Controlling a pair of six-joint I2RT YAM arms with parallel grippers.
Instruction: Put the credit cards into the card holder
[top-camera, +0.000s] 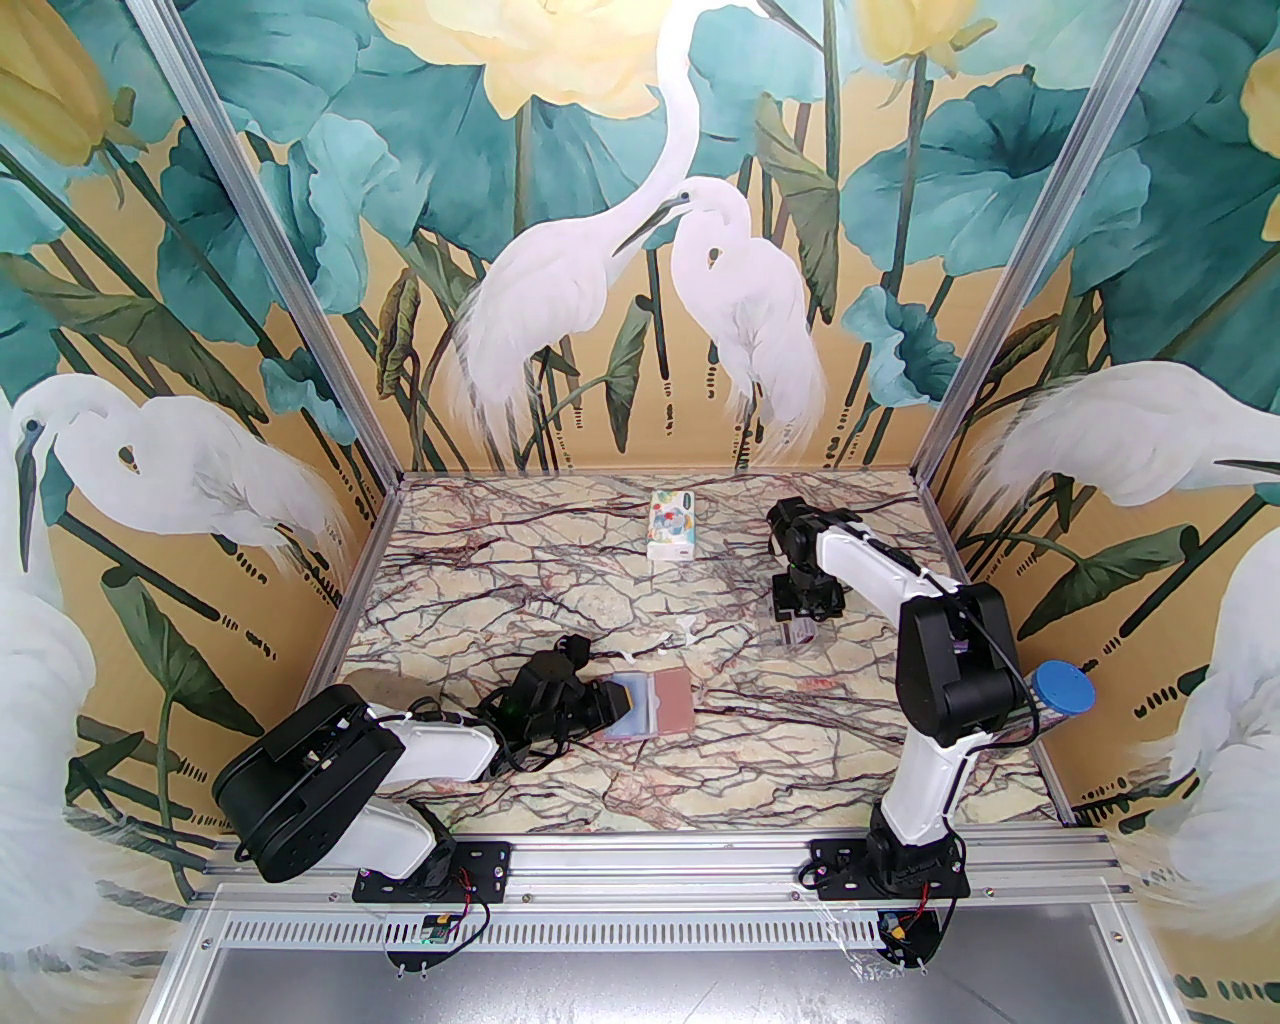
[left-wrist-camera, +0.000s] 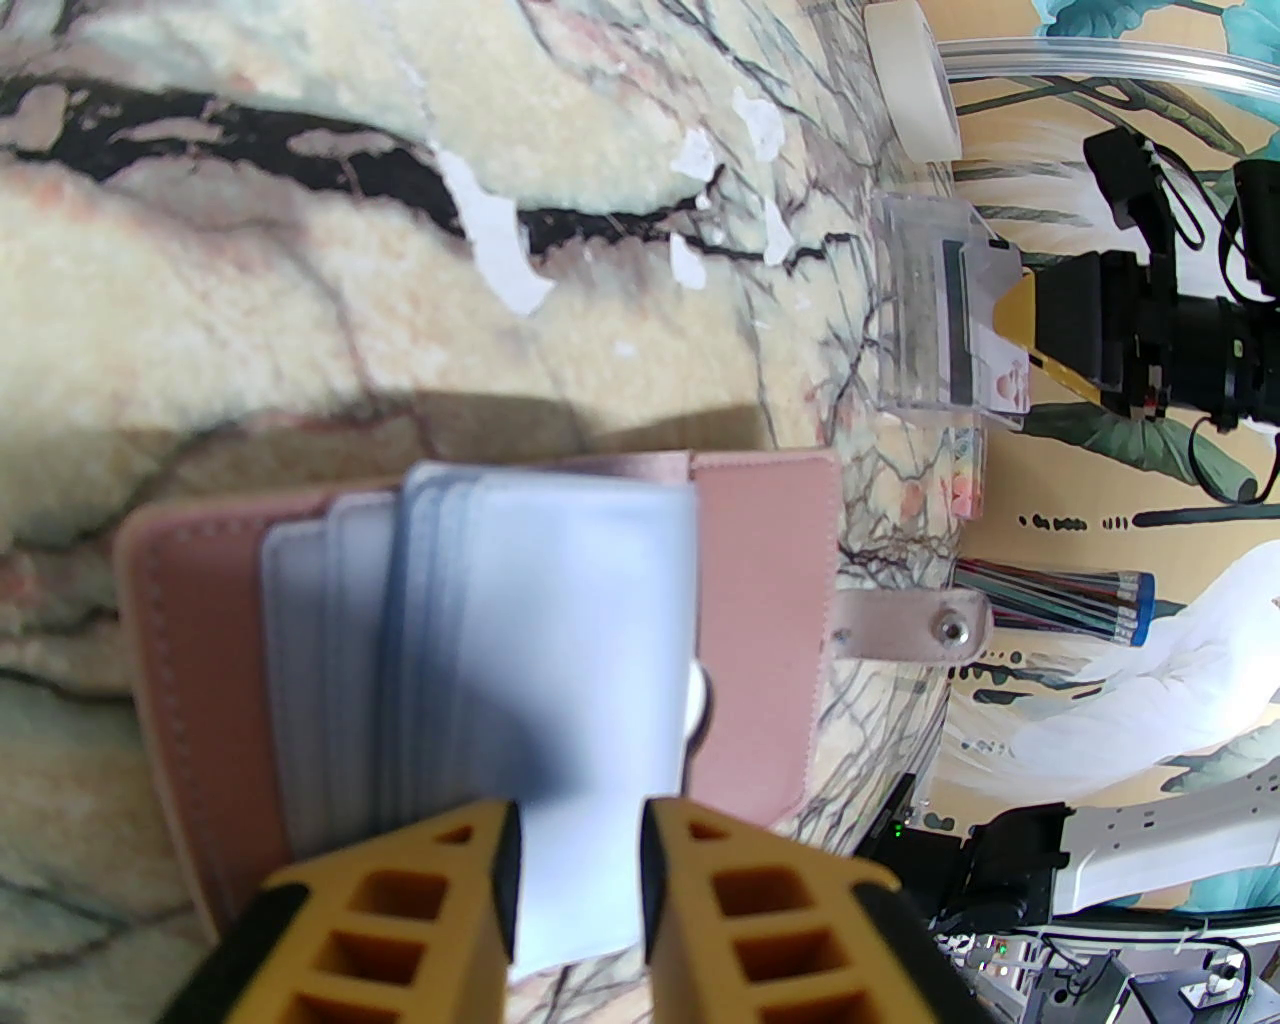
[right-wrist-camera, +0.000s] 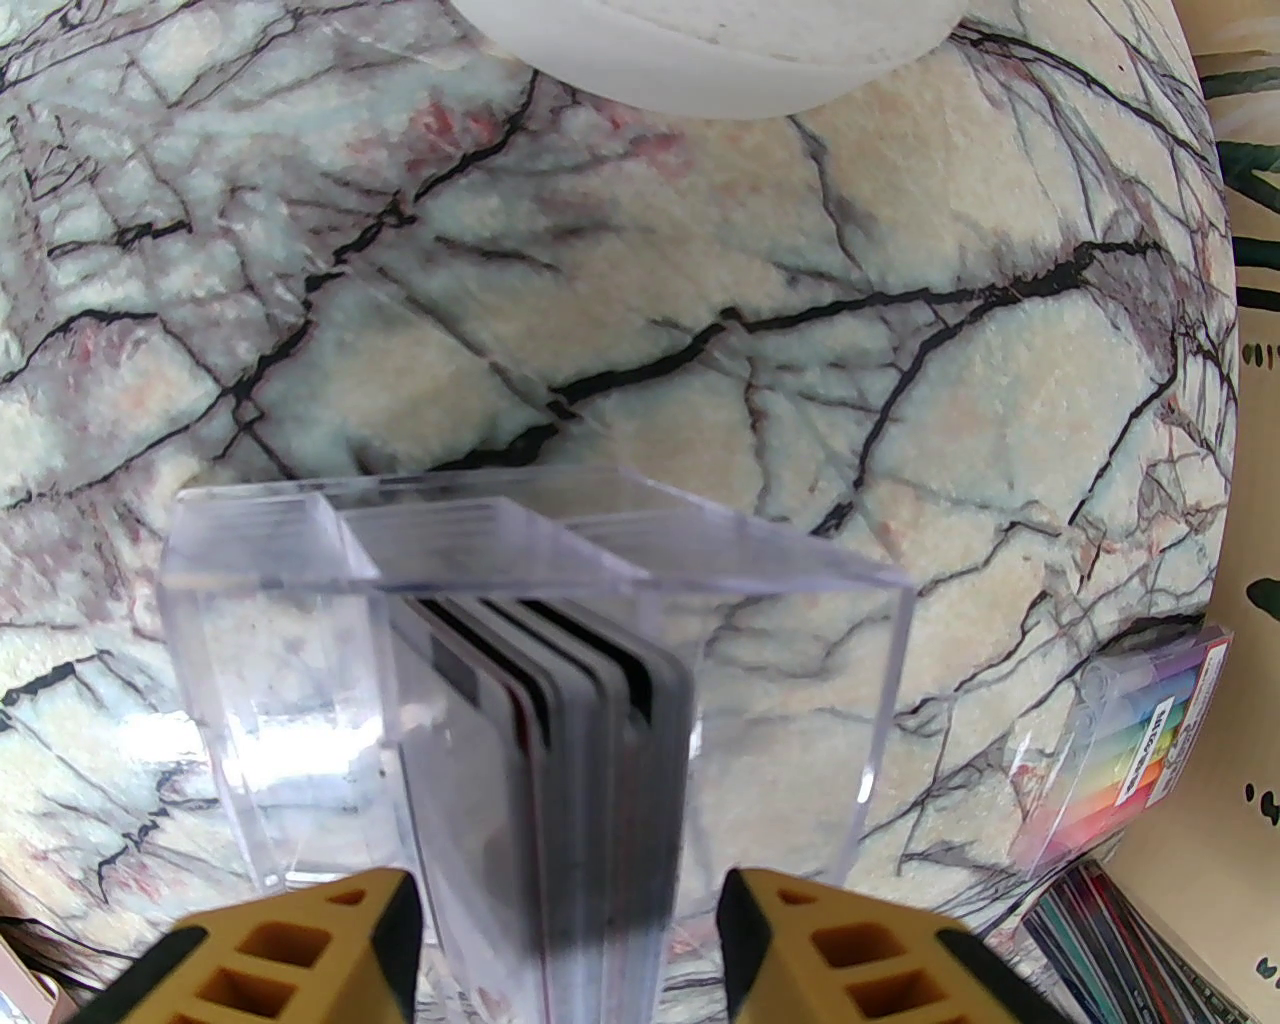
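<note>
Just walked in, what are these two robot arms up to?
They are getting ready to load cards into a wallet. The left gripper holds up a pale blue sleeve of the open pink card holder. The right gripper is open, straddling the credit cards that stand in a clear box, not gripping them yet.

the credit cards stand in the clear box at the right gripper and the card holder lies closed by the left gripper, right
Not quite. The card holder lies open, not closed: the left wrist view shows its pale blue sleeves fanned out by the left gripper. The credit cards do stand in the clear box at the right gripper.
</note>
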